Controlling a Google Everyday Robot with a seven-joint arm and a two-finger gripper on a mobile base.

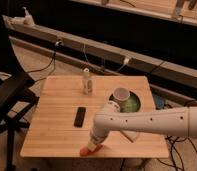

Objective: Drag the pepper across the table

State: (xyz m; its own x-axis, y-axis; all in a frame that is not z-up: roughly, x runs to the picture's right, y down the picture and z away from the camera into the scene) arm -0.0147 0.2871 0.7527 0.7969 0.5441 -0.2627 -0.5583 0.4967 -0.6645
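Pepper [85, 151] lies at front edge of table [54, 120], may fall off. Gripper [94, 145] right over it; whether it grips, you cannot tell. Probably light, smooth, rolls easily: press gently at middle.

You had warm, rather dim light falling from above. The square light bamboo-coloured wooden table [57, 125] was the brightest surface you saw, evenly lit from its far edge to its near edge. The floor around it was a visible grey-beige, and the wall beyond the far edge sank into near black. The white robot arm [152, 122], reaching in over the right edge, caught the light along its top and darkened underneath. The gripper [92, 146] hung at the near edge, in its own shade, right at the small red-orange pepper [86, 151].
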